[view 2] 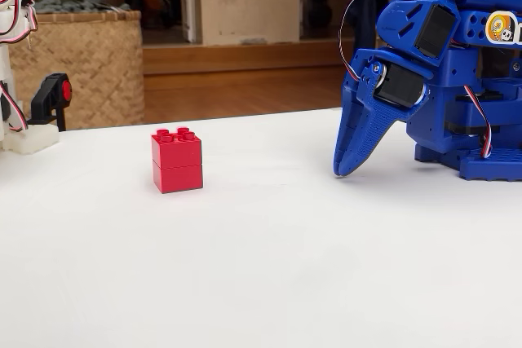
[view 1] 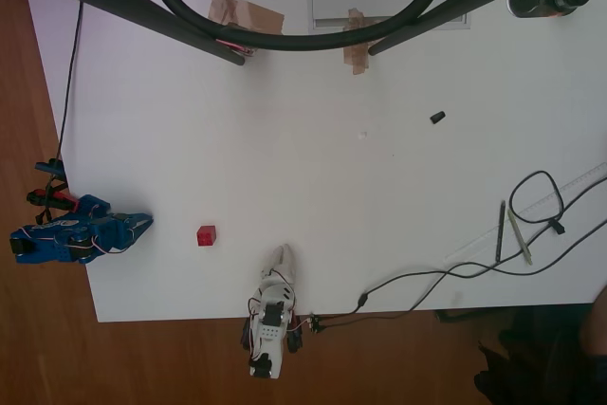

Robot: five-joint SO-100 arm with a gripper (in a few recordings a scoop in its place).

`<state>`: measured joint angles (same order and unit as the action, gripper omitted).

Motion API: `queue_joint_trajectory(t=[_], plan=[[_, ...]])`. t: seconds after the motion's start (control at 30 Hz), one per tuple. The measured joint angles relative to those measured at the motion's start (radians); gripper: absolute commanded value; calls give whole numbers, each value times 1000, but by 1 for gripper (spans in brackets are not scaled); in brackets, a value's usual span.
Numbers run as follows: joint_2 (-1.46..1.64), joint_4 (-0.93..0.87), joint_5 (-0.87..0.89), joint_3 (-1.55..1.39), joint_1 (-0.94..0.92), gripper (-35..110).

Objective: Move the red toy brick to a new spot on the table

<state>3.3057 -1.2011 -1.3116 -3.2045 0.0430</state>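
Tool point(view 2: 347, 160) approaches can fail here: the red toy brick point(view 2: 177, 160), two studded blocks stacked, stands upright on the white counter point(view 2: 261, 283) and is small and light. A jaw tip arriving off-centre would likely shove or topple it rather than straddle it. In the overhead view the brick point(view 1: 206, 235) lies near the counter's point(view 1: 285, 139) lower edge, a short way from the blue tool point(view 1: 142, 223). Its jaws appear pressed together and empty, tip down at the counter surface.

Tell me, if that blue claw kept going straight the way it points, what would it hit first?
Probably the table: in the fixed view the blue gripper tilts downward with its tip at the surface. The red toy brick lies roughly ahead, possibly slightly off line.
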Motion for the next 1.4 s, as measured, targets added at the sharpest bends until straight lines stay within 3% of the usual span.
queue_joint_trajectory(t=[1.4], plan=[[2,0,86,0,92,0]])
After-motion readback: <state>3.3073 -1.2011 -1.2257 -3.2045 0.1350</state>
